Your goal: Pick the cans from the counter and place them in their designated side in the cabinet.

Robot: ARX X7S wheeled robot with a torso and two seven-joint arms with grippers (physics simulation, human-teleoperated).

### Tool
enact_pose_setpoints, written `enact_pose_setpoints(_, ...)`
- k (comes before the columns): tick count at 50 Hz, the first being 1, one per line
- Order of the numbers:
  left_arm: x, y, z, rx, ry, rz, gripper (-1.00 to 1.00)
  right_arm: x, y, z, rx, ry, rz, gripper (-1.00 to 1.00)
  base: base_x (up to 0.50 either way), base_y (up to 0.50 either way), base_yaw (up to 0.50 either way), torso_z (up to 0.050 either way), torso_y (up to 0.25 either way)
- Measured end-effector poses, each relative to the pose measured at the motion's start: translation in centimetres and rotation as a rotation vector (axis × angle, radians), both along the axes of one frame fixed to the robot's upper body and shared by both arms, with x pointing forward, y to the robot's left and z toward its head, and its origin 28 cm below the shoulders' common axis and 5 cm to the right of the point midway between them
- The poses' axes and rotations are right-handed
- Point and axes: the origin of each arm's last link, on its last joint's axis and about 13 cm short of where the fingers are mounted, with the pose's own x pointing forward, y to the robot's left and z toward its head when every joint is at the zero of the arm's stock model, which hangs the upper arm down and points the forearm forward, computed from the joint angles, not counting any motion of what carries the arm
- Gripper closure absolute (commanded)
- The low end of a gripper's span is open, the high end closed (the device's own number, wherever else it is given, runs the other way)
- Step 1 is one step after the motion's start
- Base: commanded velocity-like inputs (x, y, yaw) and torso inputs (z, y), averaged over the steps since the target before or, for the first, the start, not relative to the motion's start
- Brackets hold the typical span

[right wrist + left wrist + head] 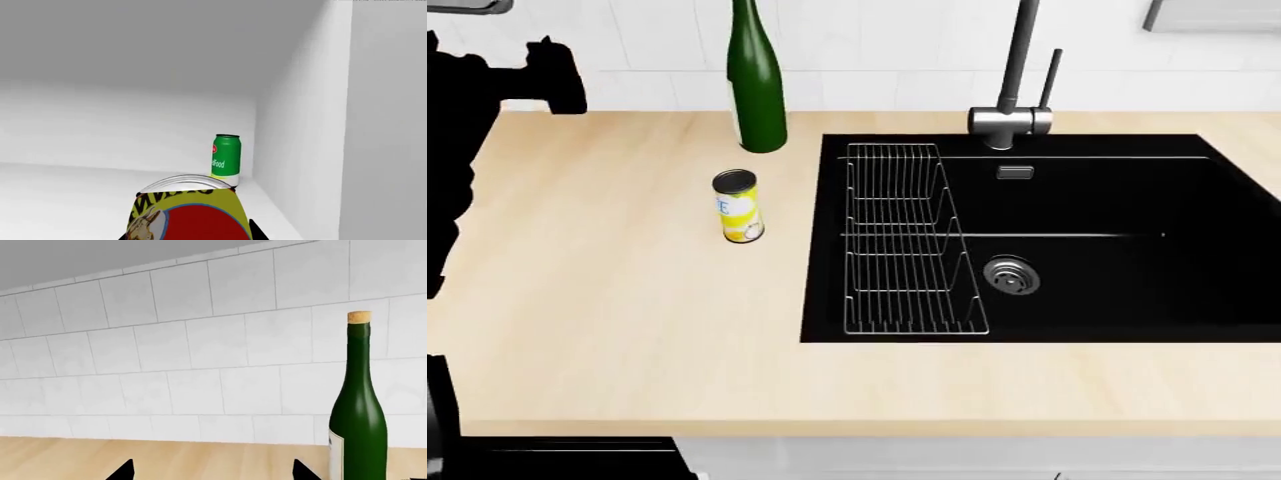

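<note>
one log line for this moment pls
right claw: holding red and yellow can inside cabinet, near green can | left claw: open, empty | yellow and white can: on counter

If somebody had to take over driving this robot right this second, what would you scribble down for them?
Right gripper: inside the white cabinet, shut on the red and yellow can, which is not yet released; whether it rests on the shelf is hidden. A green can already stands in the back corner.
Left gripper: open, empty, above the counter, facing the green bottle.
Yellow and white can: upright on the counter, left of the sink, in front of the bottle.
Left to do: release the red can, then fetch the yellow one.
</note>
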Motion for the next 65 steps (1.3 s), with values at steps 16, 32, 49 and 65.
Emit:
enact_pose_setpoints(16, 0.4, 1.6, 0.7, -0.018, 0.003, 0.054, -1.0, -0.1, 0.0, 0.1, 0.001, -0.001, 0.002, 1.0, 0.27, 0.0, 0.0, 0.0, 0.001)
enact_pose_setpoints(32, -0.3, 3.0, 1.3, -0.032, -0.001, 0.091, -1.0, -0.1, 0.1, 0.1, 0.001, 0.0, 0.002, 1.0, 0.28, 0.0, 0.0, 0.0, 0.001)
enact_pose_setpoints(49, -0.7, 3.6, 1.3, -0.036, 0.003, 0.105, -1.0, -0.1, 0.1, 0.1, 0.001, 0.001, 0.002, 1.0, 0.12, 0.0, 0.0, 0.0, 0.001)
enact_pose_setpoints(65, 0.1, 3.3, 0.4, -0.038, 0.002, 0.109, -1.0, -0.1, 0.1, 0.1, 0.001, 0.0, 0.002, 1.0, 0.0, 0.0, 0.0, 0.0, 0.001)
